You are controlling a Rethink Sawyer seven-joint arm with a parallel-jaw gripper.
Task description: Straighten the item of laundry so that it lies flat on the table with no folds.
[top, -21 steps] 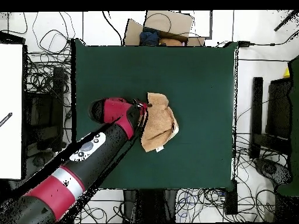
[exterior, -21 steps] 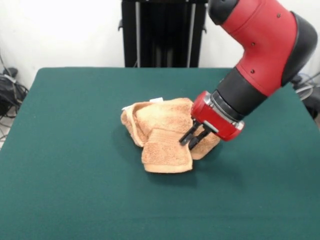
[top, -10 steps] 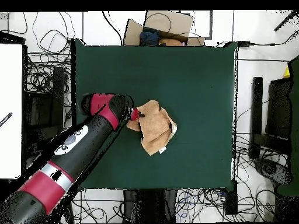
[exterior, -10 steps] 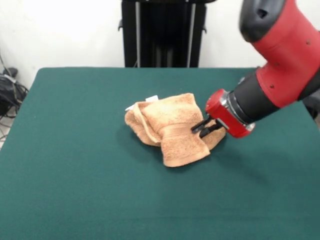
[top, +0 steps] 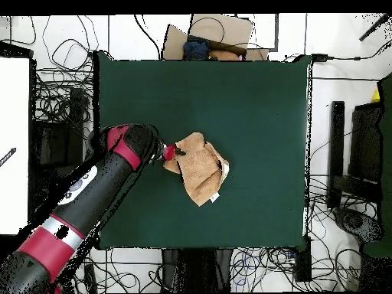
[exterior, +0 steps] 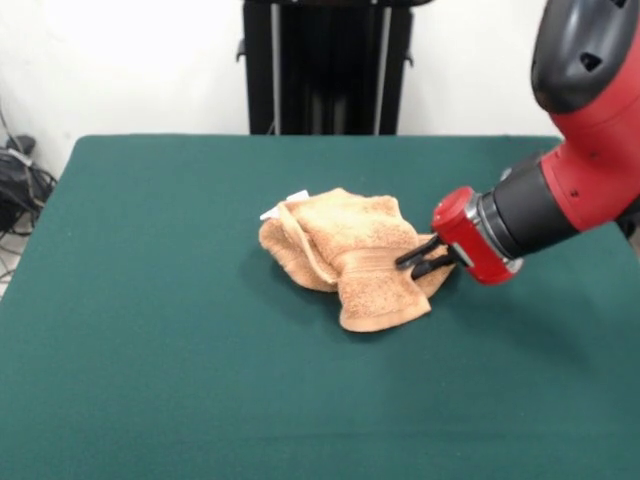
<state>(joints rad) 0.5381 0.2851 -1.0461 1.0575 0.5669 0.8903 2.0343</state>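
The item of laundry (exterior: 350,258), an orange-tan terry towel, lies bunched and folded over itself near the middle of the green table (exterior: 150,330). A small white tag (exterior: 297,197) sticks out at its far left edge. My gripper (exterior: 420,263) comes in low from the right, nearly level, with its black fingers pinched on the towel's right edge. Seen from overhead, the gripper (top: 174,151) meets the left corner of the crumpled towel (top: 202,168), whose tag (top: 213,197) points toward the bottom. The red arm crosses the table's (top: 260,99) left side.
A black stand (exterior: 325,65) rises behind the table's far edge. Cables (top: 61,84) lie on the floor all round the table, a cardboard box (top: 210,34) sits past its top edge, and a white panel (top: 14,145) stands at the left.
The gripper has pulled away to the right in the front view, dragging the towel's edge with it. The whole bundle has slid and turned slightly, still folded.
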